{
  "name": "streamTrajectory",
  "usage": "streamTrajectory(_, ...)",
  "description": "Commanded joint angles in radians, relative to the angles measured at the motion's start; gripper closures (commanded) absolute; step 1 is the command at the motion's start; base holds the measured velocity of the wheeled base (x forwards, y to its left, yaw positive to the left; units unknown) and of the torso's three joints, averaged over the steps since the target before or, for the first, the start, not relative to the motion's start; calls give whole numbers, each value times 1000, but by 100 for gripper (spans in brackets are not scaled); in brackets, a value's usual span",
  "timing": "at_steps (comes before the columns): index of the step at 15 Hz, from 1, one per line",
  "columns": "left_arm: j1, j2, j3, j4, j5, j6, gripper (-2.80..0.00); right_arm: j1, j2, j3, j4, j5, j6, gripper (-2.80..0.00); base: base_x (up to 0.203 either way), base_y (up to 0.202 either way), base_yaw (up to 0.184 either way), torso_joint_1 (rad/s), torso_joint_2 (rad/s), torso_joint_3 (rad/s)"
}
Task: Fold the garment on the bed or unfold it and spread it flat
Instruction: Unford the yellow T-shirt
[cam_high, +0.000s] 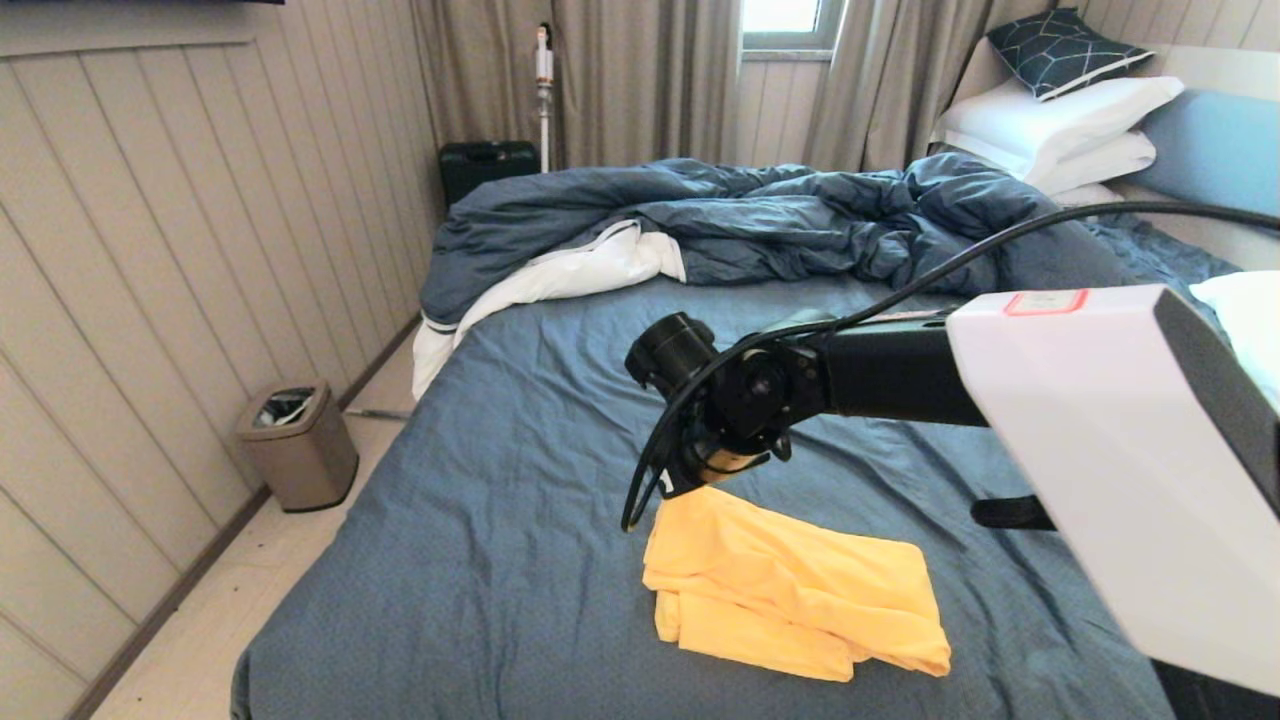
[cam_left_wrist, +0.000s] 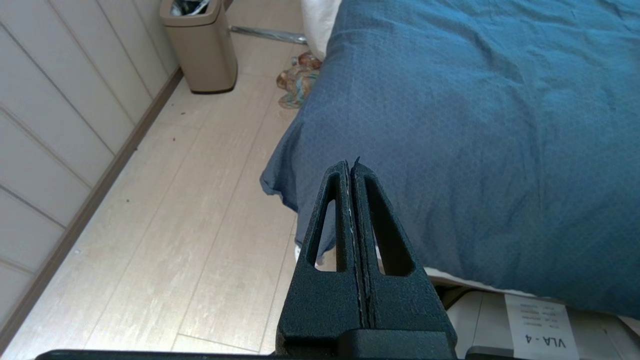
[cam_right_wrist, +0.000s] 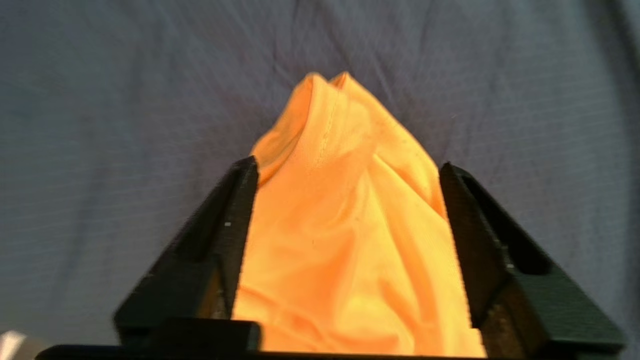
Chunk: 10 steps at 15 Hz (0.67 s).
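The garment (cam_high: 790, 590) is a bright yellow bundle, folded into a rough rectangle on the bed (cam_high: 520, 480) near its front edge. My right arm reaches in from the right, and its wrist hangs just above the bundle's far left corner. In the right wrist view my right gripper (cam_right_wrist: 347, 165) is open, its fingers (cam_right_wrist: 240, 200) set wide on either side of a raised peak of yellow cloth (cam_right_wrist: 345, 225) without pinching it. My left gripper (cam_left_wrist: 351, 165) is shut on nothing, held up above the bed's level at its front left corner (cam_left_wrist: 280, 175).
A rumpled dark-blue duvet (cam_high: 760, 215) with white lining lies across the far half, with white pillows (cam_high: 1060, 125) at the back right. On the floor to the left stand a beige bin (cam_high: 298, 443) and a black case (cam_high: 487, 165). A small patterned object (cam_left_wrist: 300, 80) lies on the floor beside the bed.
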Motion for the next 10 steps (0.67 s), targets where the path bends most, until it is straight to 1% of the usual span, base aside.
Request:
streamTrajectory(1,0,0,0,3,1,-1,0,0,-62,3,4,4,6,-280,0,0,0,0,0,0)
streamTrajectory(2,0,0,0,3,1,-1,0,0,-75,5,7,7,20,0,0,0,0,0,0,0)
streamTrajectory(4,0,0,0,3,1,-1,0,-1,-89,52,14,3,44,0,0,0,0,0,0,0)
streamTrajectory(8,0,3,-1,2,-7,2,0,-26,-109,225,-3,9,57,0,0,0,0,0,0,0)
streamTrajectory(10,0,3,0,3,-8,-2,0,-40,-110,266,-54,6,80,0,0,0,0,0,0,0)
